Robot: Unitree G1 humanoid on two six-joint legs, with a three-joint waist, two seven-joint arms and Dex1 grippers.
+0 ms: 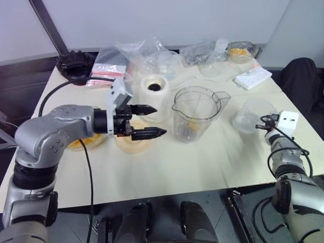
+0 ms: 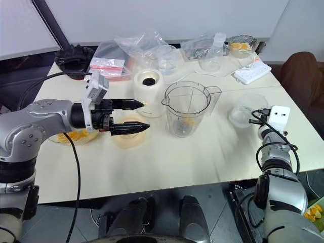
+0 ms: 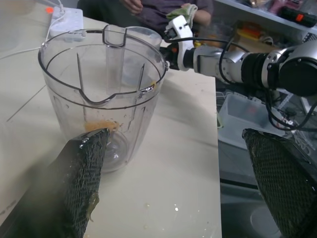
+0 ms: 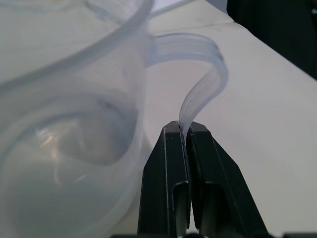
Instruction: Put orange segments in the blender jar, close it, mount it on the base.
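Note:
The clear blender jar (image 1: 195,114) stands upright and uncovered at the table's middle, with a few orange segments (image 3: 101,126) at its bottom. My left gripper (image 1: 158,120) hovers open and empty just left of the jar, above a flat cream lid (image 1: 126,144). The cream-white base (image 1: 154,88) stands behind that gripper. More orange segments fill a clear bowl (image 2: 71,135) under my left forearm. My right gripper (image 4: 183,126) is shut on the thin handle (image 4: 208,84) of a clear plastic cup (image 1: 252,115), right of the jar.
Plastic bags (image 1: 147,53) and clear cups crowd the table's back edge. There is a black ridged part (image 1: 76,63) at the back left, a white power strip (image 1: 252,78) and a dish of fruit (image 1: 240,50) at the back right. A person (image 1: 301,76) sits beyond the right edge.

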